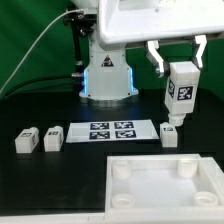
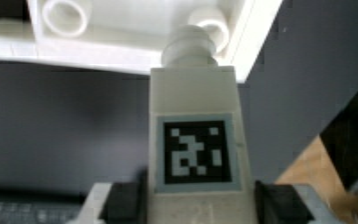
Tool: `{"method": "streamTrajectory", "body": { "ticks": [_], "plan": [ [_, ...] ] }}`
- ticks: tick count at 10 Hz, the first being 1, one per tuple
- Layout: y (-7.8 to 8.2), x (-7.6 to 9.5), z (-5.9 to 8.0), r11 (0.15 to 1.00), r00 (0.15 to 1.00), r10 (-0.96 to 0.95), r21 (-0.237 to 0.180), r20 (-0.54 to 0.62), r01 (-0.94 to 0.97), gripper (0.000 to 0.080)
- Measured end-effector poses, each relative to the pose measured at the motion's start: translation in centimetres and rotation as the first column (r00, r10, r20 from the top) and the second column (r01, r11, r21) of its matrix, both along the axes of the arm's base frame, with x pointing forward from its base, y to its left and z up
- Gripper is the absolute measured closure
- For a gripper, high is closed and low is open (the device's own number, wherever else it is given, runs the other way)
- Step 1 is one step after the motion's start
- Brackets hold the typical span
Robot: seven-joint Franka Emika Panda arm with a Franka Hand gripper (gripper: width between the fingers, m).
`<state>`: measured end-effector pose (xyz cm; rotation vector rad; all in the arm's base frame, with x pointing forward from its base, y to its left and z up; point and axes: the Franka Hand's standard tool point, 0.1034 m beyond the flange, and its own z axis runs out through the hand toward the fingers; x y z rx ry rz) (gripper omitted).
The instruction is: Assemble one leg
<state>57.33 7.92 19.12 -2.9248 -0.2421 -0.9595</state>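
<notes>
As you scan from the exterior view's left, you meet two spare legs [image 1: 25, 140] lying loose, the marker board [image 1: 110, 130], a third leg [image 1: 170, 136]. Above it your gripper [image 1: 178, 62] clamps the leg [image 1: 181, 90] upright, off the table [image 1: 60, 190], probably so its peg end can drop into a tray [image 1: 160, 197] socket.

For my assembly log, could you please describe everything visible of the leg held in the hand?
The leg is a small white rectangular block, plastic-looking, with black-and-white tags on at least two faces and a rounded peg at its far end. It hangs roughly upright, clamped at its top by the hand, just above another leg on the table.
</notes>
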Motion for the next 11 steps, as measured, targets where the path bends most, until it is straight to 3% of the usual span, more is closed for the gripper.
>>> {"method": "streamTrajectory", "body": {
  "ticks": [1,5,6,8,11],
  "plan": [
    [-0.1,-0.3,-0.6,1.0,1.0,-0.004,0.001,0.022,0.004,0.0508],
    [0.0,-0.3,-0.8,1.0,1.0,-0.001,0.001,0.009,0.001,0.0508],
    [0.5,0.5,-1.3,1.0,1.0,0.006,0.007,0.021,-0.006,0.0508],
    [1.0,3.3,-3.5,0.999,0.998,-0.006,0.033,0.056,0.004,0.0508],
    [2.4,5.1,-6.4,0.998,0.999,-0.022,0.061,0.023,0.02,0.0508]
  ]
}}
